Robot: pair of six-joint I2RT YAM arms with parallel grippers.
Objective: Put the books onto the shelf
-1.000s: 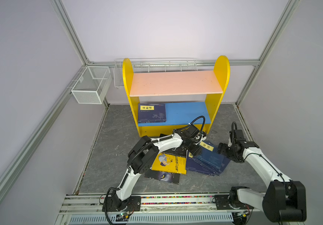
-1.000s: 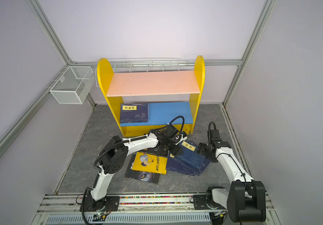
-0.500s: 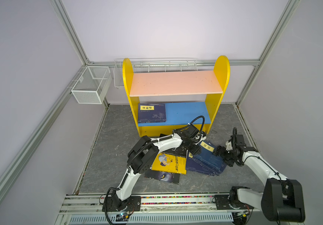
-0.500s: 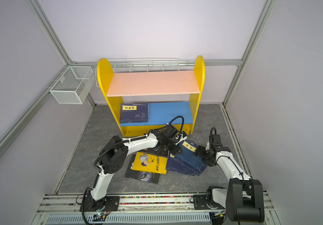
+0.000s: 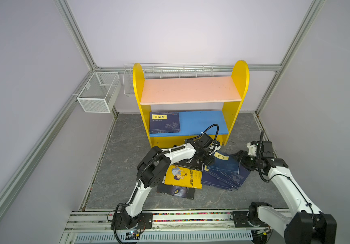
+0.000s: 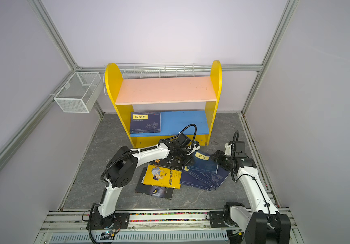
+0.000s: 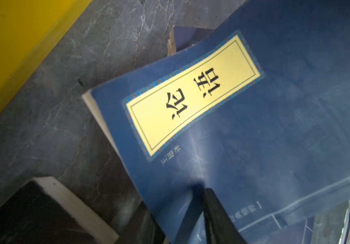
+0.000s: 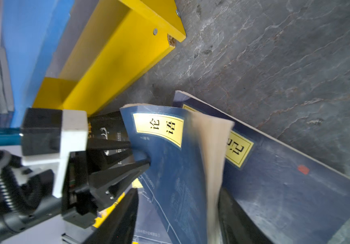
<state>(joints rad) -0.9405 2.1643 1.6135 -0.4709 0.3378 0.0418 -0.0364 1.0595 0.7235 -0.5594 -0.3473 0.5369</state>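
The shelf (image 5: pixel 191 90) stands at the back, with a stack of navy books (image 5: pixel 164 125) flat on its blue lower board (image 5: pixel 201 122). The other books lie piled on the floor in front: a black one (image 5: pixel 193 163), a yellow one (image 5: pixel 182 176), a wolf-eye one (image 5: pixel 176 192) and several navy ones (image 5: pixel 222 179). My left gripper (image 5: pixel 210 162) (image 8: pixel 140 155) is shut on one edge of the top navy book (image 5: pixel 225 163) (image 8: pixel 169 169), which bows upward. My right gripper (image 5: pixel 236 157) (image 8: pixel 179 190) straddles that book's opposite, raised page edge, with a gap still on one side.
A white wire basket (image 5: pixel 98 93) hangs on the left wall. A long one (image 5: pixel 169 69) runs behind the shelf. The shelf's yellow foot (image 8: pixel 169 31) is close beside both grippers. The arms' base rail (image 5: pixel 169 217) crosses the front.
My right gripper has moved left to the pile and its jaws have narrowed around the top navy book. My left gripper has closed on that book's edge, and the book now bows up.
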